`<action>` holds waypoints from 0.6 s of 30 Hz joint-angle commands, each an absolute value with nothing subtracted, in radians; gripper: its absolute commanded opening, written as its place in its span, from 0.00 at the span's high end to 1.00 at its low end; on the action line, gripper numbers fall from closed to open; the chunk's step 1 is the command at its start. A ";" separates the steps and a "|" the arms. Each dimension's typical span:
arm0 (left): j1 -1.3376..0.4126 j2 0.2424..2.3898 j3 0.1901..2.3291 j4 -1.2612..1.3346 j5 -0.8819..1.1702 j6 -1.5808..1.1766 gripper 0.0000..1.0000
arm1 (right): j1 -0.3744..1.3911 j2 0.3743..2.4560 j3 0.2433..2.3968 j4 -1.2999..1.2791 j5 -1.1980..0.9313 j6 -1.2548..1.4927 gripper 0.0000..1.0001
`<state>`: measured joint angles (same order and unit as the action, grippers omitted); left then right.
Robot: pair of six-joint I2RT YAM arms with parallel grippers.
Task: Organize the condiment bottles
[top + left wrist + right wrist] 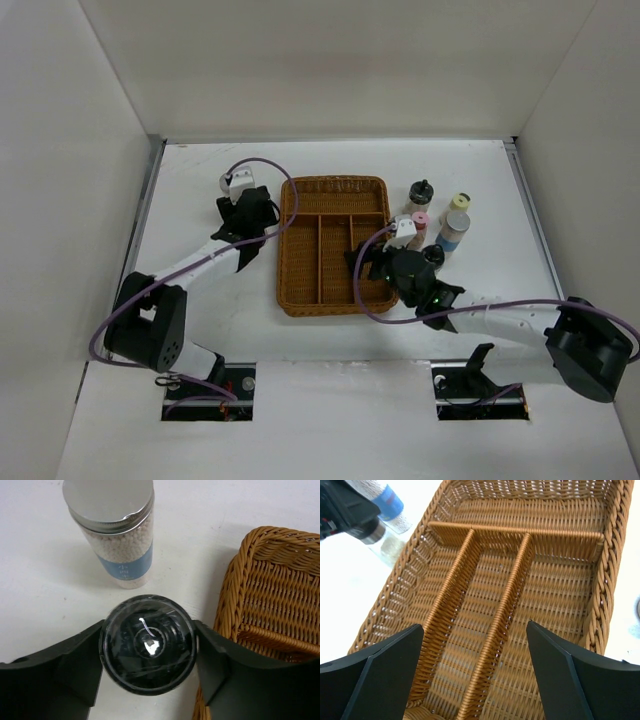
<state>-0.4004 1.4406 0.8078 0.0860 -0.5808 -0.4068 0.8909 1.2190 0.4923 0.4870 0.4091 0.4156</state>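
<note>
Left gripper point(148, 641) is clamped on a black-topped shaker point(147, 655). The matte black fingers point(55, 680) press against both sides of its round, glossy cap, which shows glints of light on the dome. The shaker stands on the white table point(200, 180), just outside the left wall of the tray point(335, 185).

Right beside it, a little farther out, stands a grey-capped bottle point(117, 535). It's a clear cylinder packed with tiny pale granules, with a blue label wrapped round it and a flat brushed-metal lid on top.

Over on the other side, the right gripper point(475, 629) hangs wide open above the tray with nothing between its two dark wedge-shaped fingers. Below it is tight honey-brown wicker with a thick braided rim. Woven dividers point(500, 625) split the tray into three long lanes and one cross lane at the far end. Every compartment that shows is bare weave.

The other bottles are clustered on the table to the right of the tray. There's a second black-topped shaker point(421, 190), a cream-capped bottle point(460, 203), a pink-capped bottle point(420, 220) and a blue-labelled bottle point(453, 233). All are upright, close together and outside the wicker.
</note>
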 commanded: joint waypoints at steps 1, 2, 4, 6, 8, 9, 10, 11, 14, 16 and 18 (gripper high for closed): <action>-0.406 1.451 0.865 0.158 -0.578 -0.388 0.41 | 0.886 1.224 0.515 0.551 0.393 0.428 0.09; -0.407 1.453 0.870 0.156 -0.583 -0.384 0.48 | 0.884 1.224 0.515 0.551 0.393 0.428 0.09; -0.413 1.442 0.871 0.160 -0.586 -0.382 0.59 | 0.883 1.220 0.515 0.545 0.393 0.430 0.09; -0.421 1.411 0.870 0.160 -0.595 -0.387 0.65 | 0.883 1.203 0.508 0.552 0.393 0.428 0.09; -0.430 1.367 0.882 0.152 -0.613 -0.380 0.66 | 0.871 1.193 0.497 0.560 0.393 0.433 0.09; -0.438 1.341 0.888 0.150 -0.626 -0.377 0.66 | 0.863 1.190 0.494 0.561 0.393 0.437 0.10; -0.446 1.318 0.896 0.152 -0.633 -0.371 0.67 | 0.860 1.183 0.489 0.561 0.393 0.446 0.10; -0.453 1.296 0.908 0.155 -0.641 -0.367 0.67 | 0.858 1.175 0.486 0.561 0.393 0.455 0.10; -0.484 1.282 0.971 0.149 -0.634 -0.361 0.67 | 0.841 1.161 0.473 0.577 0.393 0.466 0.10; -0.513 1.305 1.024 0.153 -0.617 -0.344 0.68 | 0.826 1.158 0.466 0.574 0.393 0.485 0.10; -0.527 1.345 1.070 0.160 -0.592 -0.344 0.68 | 0.820 1.141 0.462 0.571 0.391 0.488 0.11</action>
<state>-0.5034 1.3518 0.9623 0.0475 -0.6033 -0.3653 0.8341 1.1732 0.4713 0.5060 0.3992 0.4572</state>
